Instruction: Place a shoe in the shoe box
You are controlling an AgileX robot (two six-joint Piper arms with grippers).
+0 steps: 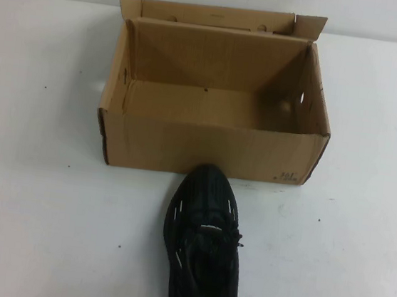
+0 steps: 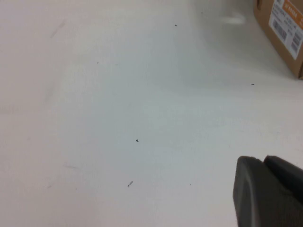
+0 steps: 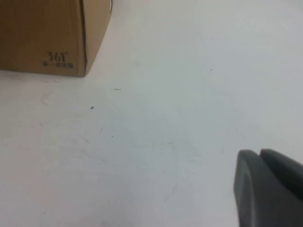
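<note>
left end effector [image 2: 267, 191] and right end effector [image 3: 267, 189] over white table [image 1: 28, 194], shoe [image 1: 203, 246] outside shoe box [image 1: 209, 150]

Little of the robot's body is shown. Of the left gripper [image 2: 270, 191], only dark grey to black matte parts are seen in the left wrist view: two rounded, blocky pieces divided by a narrow seam. The right gripper [image 3: 270, 187] is shown alike in the right wrist view: dark grey, smooth, round-cornered, split by a thin groove.
</note>
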